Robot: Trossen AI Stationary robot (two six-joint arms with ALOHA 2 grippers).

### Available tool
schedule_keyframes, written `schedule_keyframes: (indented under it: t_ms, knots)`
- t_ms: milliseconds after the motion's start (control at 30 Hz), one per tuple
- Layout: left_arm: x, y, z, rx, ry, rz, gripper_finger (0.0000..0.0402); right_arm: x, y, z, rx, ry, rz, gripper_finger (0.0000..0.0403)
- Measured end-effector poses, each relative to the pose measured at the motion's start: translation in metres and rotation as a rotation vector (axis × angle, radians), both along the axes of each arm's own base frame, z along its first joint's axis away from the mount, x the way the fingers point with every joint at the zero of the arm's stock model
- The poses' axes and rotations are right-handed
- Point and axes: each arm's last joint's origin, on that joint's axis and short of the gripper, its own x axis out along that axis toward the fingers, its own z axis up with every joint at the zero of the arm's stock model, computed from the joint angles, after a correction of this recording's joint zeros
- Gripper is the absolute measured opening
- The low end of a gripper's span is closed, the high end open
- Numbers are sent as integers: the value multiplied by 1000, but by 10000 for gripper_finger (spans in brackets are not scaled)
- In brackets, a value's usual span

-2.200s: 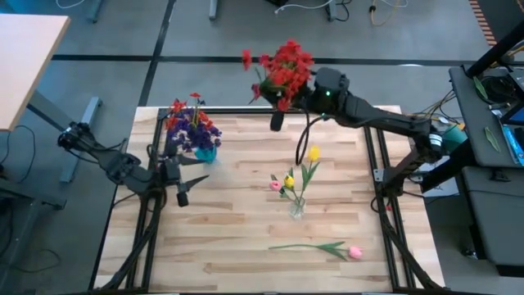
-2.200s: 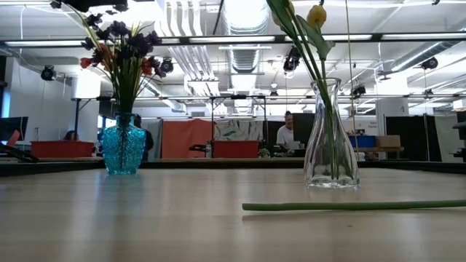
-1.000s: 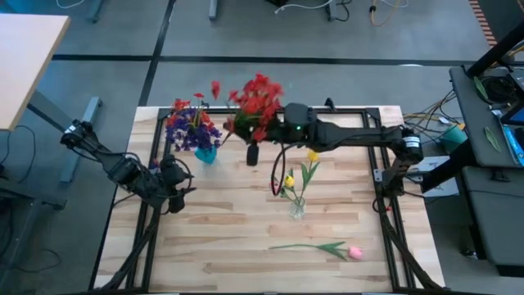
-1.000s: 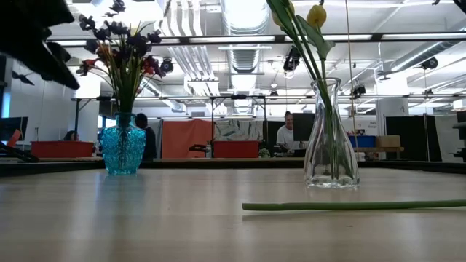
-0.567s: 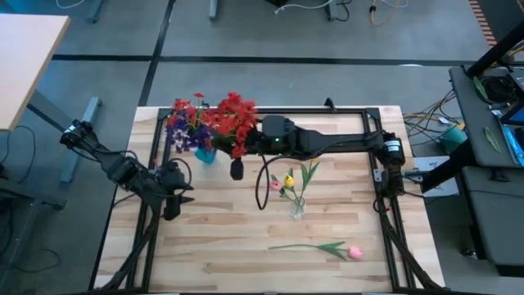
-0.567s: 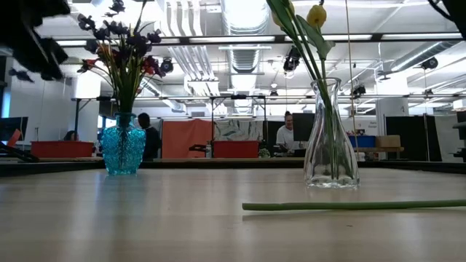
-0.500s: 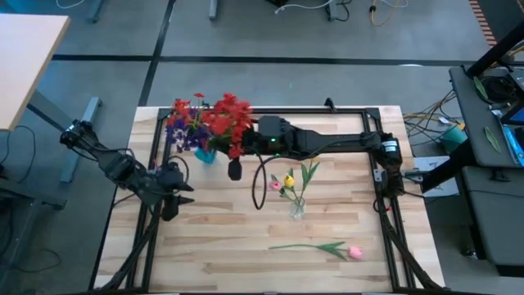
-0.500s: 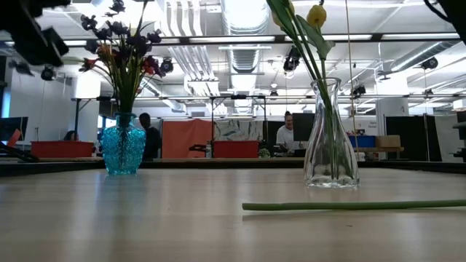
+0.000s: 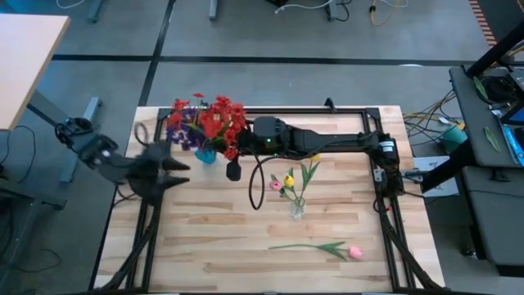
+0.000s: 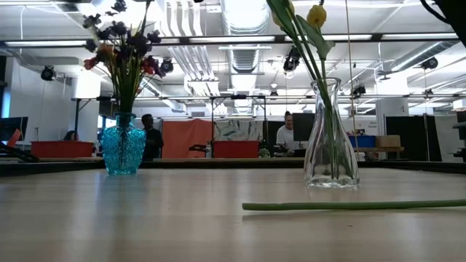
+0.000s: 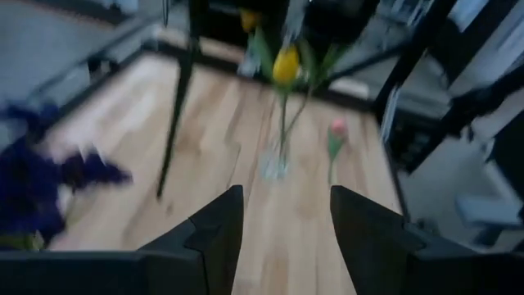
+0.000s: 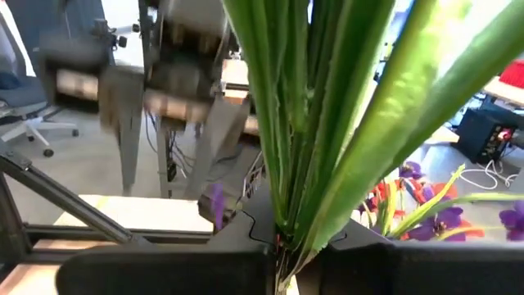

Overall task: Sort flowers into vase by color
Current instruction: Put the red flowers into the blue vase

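My right gripper (image 9: pixel 246 141) reaches level from the table's right and is shut on a bunch of red flowers (image 9: pixel 221 121). The bunch is right beside the purple flowers (image 9: pixel 184 133) standing in the blue vase (image 9: pixel 205 154), which also shows in the low view (image 10: pixel 121 149). A clear vase (image 9: pixel 296 209) holds yellow buds (image 9: pixel 313 155) and a pink one (image 9: pixel 274 186). Another pink flower (image 9: pixel 354 252) lies flat on the table by its stem (image 10: pixel 349 206). My left gripper (image 11: pixel 286 197) hovers open near the table's left edge (image 9: pixel 176 170), holding nothing. My right gripper pinches the bunch's green stems (image 12: pixel 288 217) together between its two fingers, coming level from the table's right and lying across the stems. The bunch stands roughly upright, with the red heads above the fingers. Its dark lower end (image 9: pixel 234 170) hangs below, clear of the table.
Black frame rails (image 9: pixel 381 176) run along the table's sides and far edge. A thin dark cable (image 9: pixel 255 187) loops down from the right arm beside the clear vase. A light desk (image 9: pixel 24 57) stands off to the far left. People (image 10: pixel 289 135) sit in the room beyond.
My right gripper has carried the red bunch toward the table's left, from between the two vases to right beside the purple flowers. My left gripper has risen and tipped its fingers up, leaving the top of the low view.
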Motion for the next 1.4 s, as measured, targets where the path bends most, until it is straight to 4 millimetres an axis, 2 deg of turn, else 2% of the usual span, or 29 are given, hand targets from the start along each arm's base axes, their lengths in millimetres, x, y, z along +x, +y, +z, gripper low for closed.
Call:
schedule_keyframes:
  t_ms: [200,333,533,733,1000,1233,1400]
  knots:
    - [-10,7,34,41,-97,-28,168,4,2,-28,3,-4,4,9]
    - [-14,13,36,101,-97,42,168,5,2,-48,4,-83,2,9]
    - [-9,12,2,230,29,124,168,2,-1,-69,-52,-137,-89,9]
    - [1,4,-19,203,94,140,168,0,-5,-79,-77,-156,-111,9]
    - [4,-5,-39,98,261,67,168,1,-5,-73,-98,-170,-112,9]
    - [10,-16,-75,136,370,55,168,3,-7,-58,-132,-156,-115,9]
    - [15,-19,-98,158,344,125,168,4,-13,-43,-123,-151,-126,9]
